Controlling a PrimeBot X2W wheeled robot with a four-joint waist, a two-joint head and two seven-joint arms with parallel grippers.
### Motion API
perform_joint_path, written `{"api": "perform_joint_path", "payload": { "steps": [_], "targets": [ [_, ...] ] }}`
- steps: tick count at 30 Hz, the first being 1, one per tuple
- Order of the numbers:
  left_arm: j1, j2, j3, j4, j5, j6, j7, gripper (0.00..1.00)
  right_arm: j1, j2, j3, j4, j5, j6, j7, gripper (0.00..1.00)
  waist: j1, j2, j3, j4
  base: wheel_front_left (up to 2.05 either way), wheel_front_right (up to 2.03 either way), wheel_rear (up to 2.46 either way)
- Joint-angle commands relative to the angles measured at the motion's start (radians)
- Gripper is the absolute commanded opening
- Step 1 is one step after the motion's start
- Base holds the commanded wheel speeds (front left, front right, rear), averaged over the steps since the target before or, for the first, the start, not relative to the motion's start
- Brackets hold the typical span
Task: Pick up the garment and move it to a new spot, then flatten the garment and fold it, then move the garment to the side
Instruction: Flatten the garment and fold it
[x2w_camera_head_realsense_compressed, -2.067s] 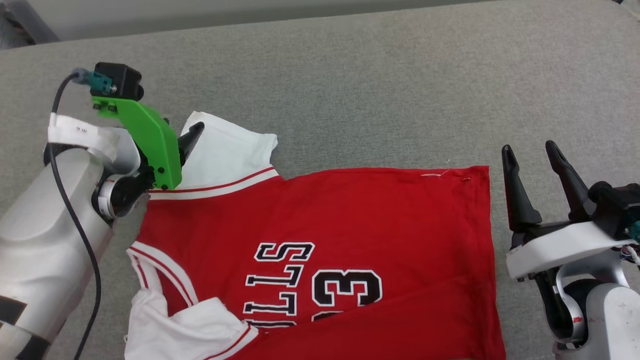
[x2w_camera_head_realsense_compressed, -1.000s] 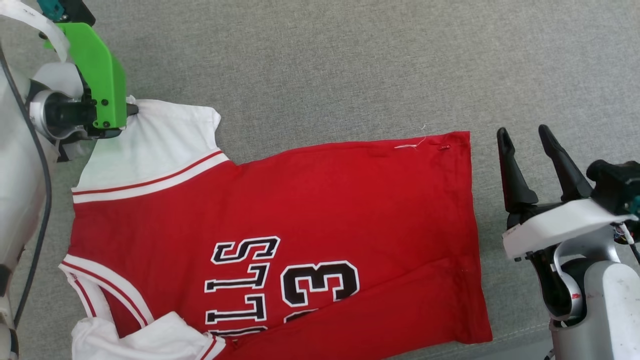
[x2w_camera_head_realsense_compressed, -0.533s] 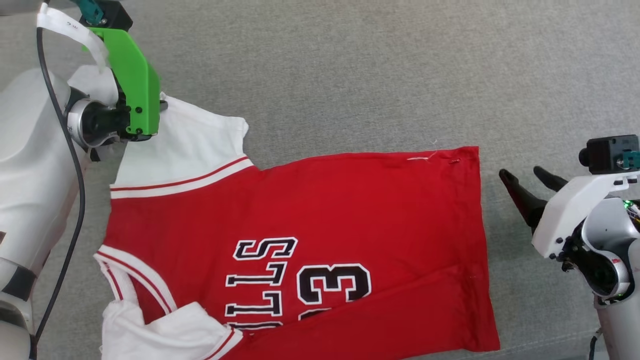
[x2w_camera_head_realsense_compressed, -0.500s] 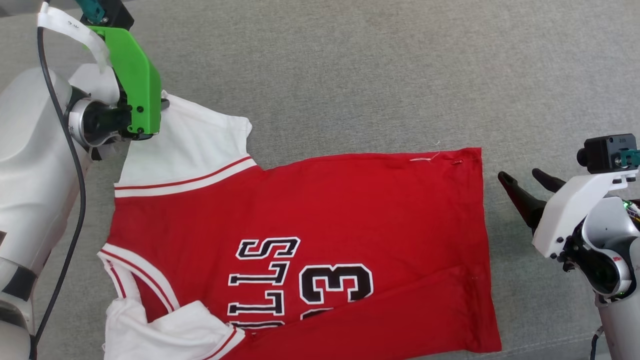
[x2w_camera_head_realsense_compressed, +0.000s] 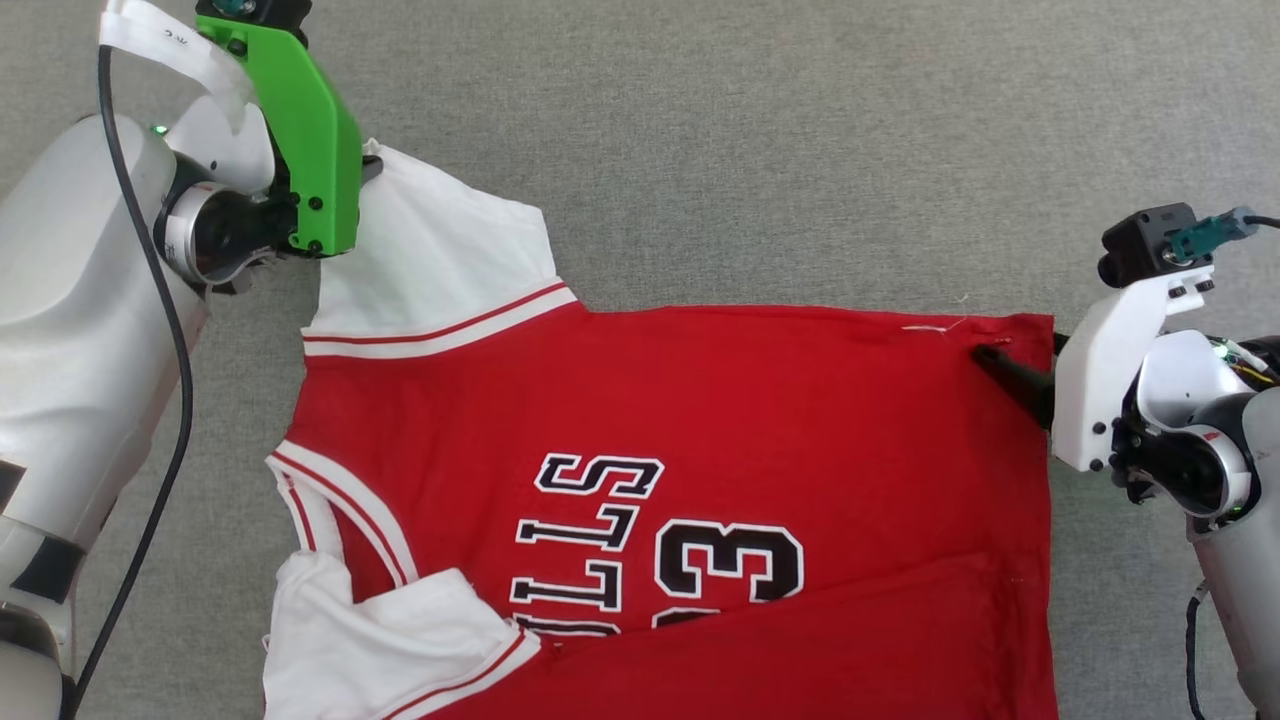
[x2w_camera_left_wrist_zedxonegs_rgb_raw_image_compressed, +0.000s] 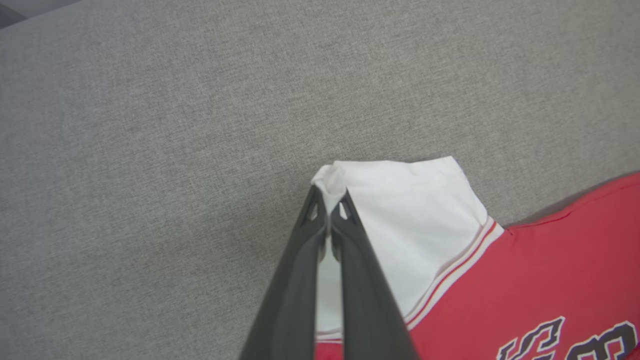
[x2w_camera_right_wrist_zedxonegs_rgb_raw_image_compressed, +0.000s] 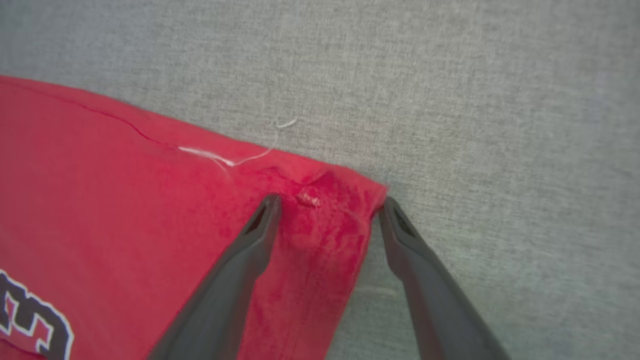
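Bright, even, diffuse light falls from above with no glare. Shadows are faint: a thin soft line under the garment (x2w_camera_right_wrist_zedxonegs_rgb_raw_image_compressed: 150, 200) hem beside the right tool (x2w_camera_right_wrist_zedxonegs_rgb_raw_image_compressed: 330, 201). Both it and the left tool (x2w_camera_left_wrist_zedxonegs_rgb_raw_image_compressed: 328, 195) blur toward the lens, while the cloth at their tips and the grey fabric surface (x2w_camera_head_realsense_compressed: 800, 150) stay sharp.

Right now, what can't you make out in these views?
- Head view: the folded red flap and the bottom edge cut off the jersey's lettering.
- Head view: the green mount hides the left end effector's fingers; the white mount hides one finger of the right end effector.
- Right wrist view: whether the open fingers touch the hem corner is unclear.
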Motion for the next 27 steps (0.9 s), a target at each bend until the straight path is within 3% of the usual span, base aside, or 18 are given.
{"api": "perform_joint_path", "payload": {
  "steps": [1,5,6,8,13,19,27],
  "targets": [
    [0.001,-0.002,0.003,-0.005,0.006,0.008,-0.008,0.0,-0.014,-0.002,0.011,0.02,0.012,0.0,0.017,1.0,-0.0001,0.0,0.017,0.017,0.0,0.0,0.0],
    [0.008,0.001,0.005,-0.016,0.007,0.007,-0.026,0.0,-0.018,-0.008,0.058,0.079,0.03,0.0,0.082,1.0,-0.0001,0.0,0.022,0.028,0.0,0.0,0.0],
    [0.01,0.002,0.006,-0.017,0.006,0.007,-0.03,0.0,-0.014,-0.009,0.07,0.093,0.033,0.0,0.104,0.48,-0.0001,0.0,0.021,0.03,0.0,0.0,0.0],
    [0.014,0.005,0.007,-0.019,0.006,0.006,-0.039,0.0,-0.006,-0.008,0.082,0.116,0.04,0.0,0.144,0.0,-0.0001,0.0,0.02,0.031,0.0,0.0,0.0],
    [0.033,0.013,0.01,-0.015,0.003,0.002,-0.063,0.0,-0.012,-0.007,0.066,0.108,0.056,0.0,0.137,0.0,-0.0001,0.0,-0.002,0.032,0.0,0.0,0.0],
    [0.076,0.032,0.028,-0.022,-0.004,0.0,-0.128,0.0,-0.003,-0.014,-0.008,0.032,0.041,0.0,0.029,0.0,-0.0001,0.0,-0.06,0.039,0.0,0.0,0.0],
    [0.234,0.06,0.069,-0.092,-0.045,0.033,-0.248,0.0,0.147,0.015,-0.091,-0.051,0.016,0.0,-0.049,0.0,-0.0001,0.0,-0.161,0.07,0.0,0.0,0.0]
  ]
}}
